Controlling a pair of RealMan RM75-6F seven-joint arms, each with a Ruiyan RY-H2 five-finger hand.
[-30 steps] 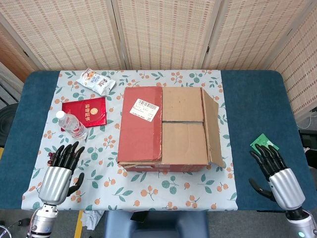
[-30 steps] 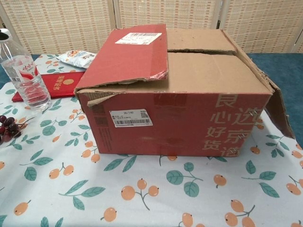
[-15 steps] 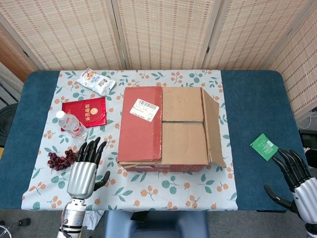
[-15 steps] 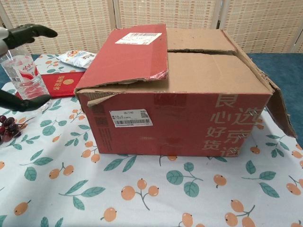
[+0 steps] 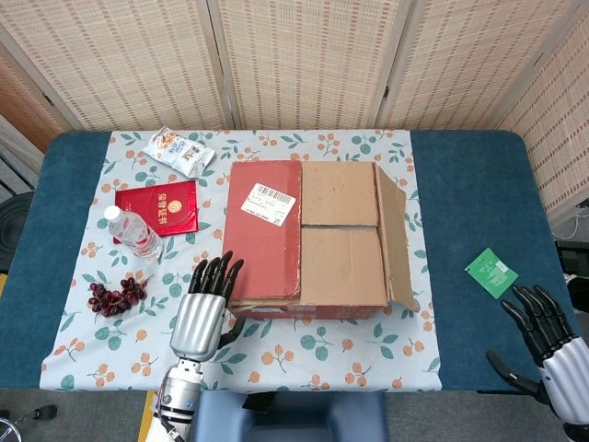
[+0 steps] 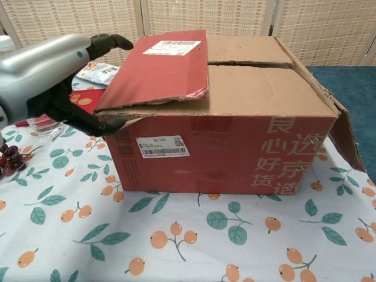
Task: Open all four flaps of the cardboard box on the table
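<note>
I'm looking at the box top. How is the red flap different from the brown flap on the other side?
The red flap is red with a white label and lies nearly flat over the box top, its edge torn. The brown flap is plain cardboard with no label, and it hangs outward and down past the box's side. The left robot hand is right next to the red flap; no robot hand is near the brown flap. Both are side flaps of the same cardboard box.
</note>
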